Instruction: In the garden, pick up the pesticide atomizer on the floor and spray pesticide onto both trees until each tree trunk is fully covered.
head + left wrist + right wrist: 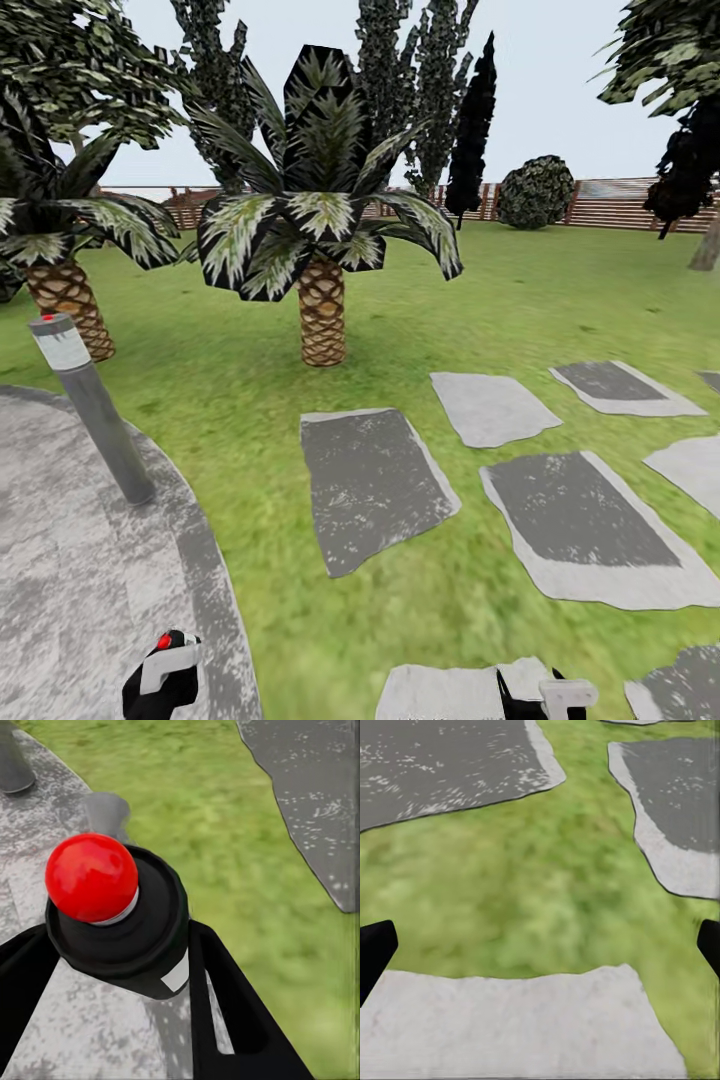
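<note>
My left gripper (160, 682) sits at the bottom left of the head view, shut on the pesticide atomizer (165, 648), a black can with a red round top. In the left wrist view the atomizer (105, 907) stands between the two black fingers (225, 997) over the edge of grey paving. My right gripper (545, 697) is low at the bottom right, open, with nothing between its fingertips (373, 949), above grass and a pale slab. A grey-beige tree trunk (707, 245) shows at the far right edge, with blocky green leaves above it.
A short scaly-trunked palm (322, 310) stands ahead and another (68, 305) at the left. A grey bollard lamp (92, 405) rises from the round paving (70, 590). Stepping stones (372, 485) cross the lawn to the right. A slat fence (625, 203) and bush (537, 190) close the back.
</note>
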